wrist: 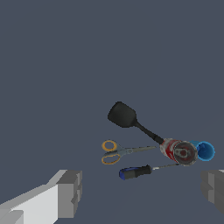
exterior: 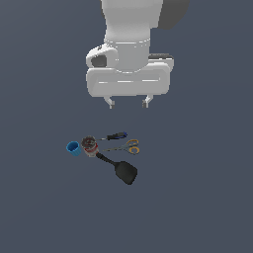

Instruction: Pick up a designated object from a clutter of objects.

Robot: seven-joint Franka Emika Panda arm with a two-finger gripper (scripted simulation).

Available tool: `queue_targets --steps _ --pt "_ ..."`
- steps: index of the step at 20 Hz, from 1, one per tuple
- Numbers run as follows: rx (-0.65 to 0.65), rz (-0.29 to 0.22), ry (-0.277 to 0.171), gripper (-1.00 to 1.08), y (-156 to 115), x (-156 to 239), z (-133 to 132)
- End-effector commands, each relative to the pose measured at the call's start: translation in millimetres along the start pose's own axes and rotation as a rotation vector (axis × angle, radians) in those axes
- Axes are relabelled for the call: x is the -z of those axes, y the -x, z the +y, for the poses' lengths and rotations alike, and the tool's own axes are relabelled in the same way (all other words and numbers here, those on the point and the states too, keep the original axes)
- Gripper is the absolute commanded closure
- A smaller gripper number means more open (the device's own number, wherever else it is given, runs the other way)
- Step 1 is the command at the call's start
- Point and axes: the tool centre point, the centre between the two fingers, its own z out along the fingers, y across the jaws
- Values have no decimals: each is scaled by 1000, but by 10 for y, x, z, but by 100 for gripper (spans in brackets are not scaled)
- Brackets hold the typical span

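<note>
The scissors (exterior: 127,147) with yellow-orange ring handles and thin grey blades lie flat in the clutter, between the blue-black screwdriver (exterior: 114,136) and the black spatula (exterior: 121,169). In the wrist view the scissors (wrist: 118,152) lie beside the screwdriver (wrist: 139,170) and the spatula (wrist: 129,118). My gripper (exterior: 128,103) hangs well above the clutter, open and empty. Its grey fingers (wrist: 70,193) show at the edges of the wrist view.
A brown-red can (exterior: 89,145) stands at the blade end of the scissors, with a blue cup (exterior: 74,148) beside it on the exterior view's left. They also show in the wrist view as the can (wrist: 179,152) and the cup (wrist: 204,150). The floor is a plain dark grey.
</note>
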Motion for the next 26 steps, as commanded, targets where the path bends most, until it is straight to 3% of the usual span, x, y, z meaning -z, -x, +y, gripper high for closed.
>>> queue_targets --steps 1,11,26 --pt "20 -2 1 -92 1 -47 9" --pt "176 -16 8 -92 18 -394 76" --pt "550 -50 11 -92 154 -1191 215"
